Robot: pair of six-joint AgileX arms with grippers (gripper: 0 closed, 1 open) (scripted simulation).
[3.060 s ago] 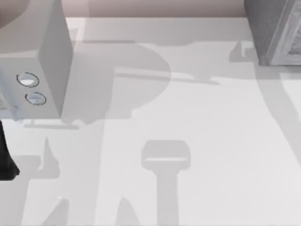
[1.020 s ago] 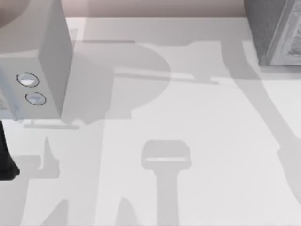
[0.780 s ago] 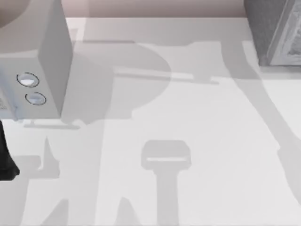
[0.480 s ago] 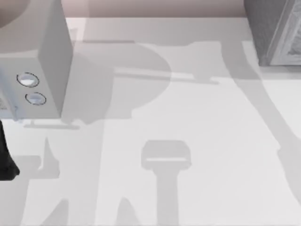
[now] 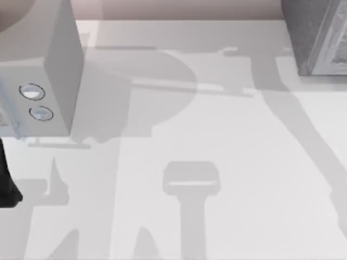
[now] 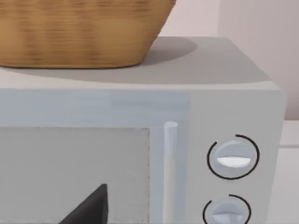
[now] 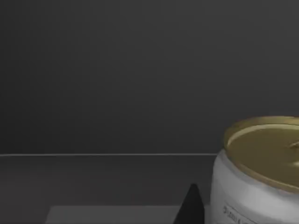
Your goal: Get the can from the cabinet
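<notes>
One can (image 7: 261, 168) standing upright, gold lid up, inside one dark cabinet (image 5: 317, 35) at desk's far-right corner; end effectors' grip: cannot tell.

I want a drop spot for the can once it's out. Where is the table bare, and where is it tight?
The table lies bare across its middle and front, between the microwave at the left and the cabinet at the back right. It is tight inside the dark cabinet, where the right end effector's fingertip sits beside the can.
</notes>
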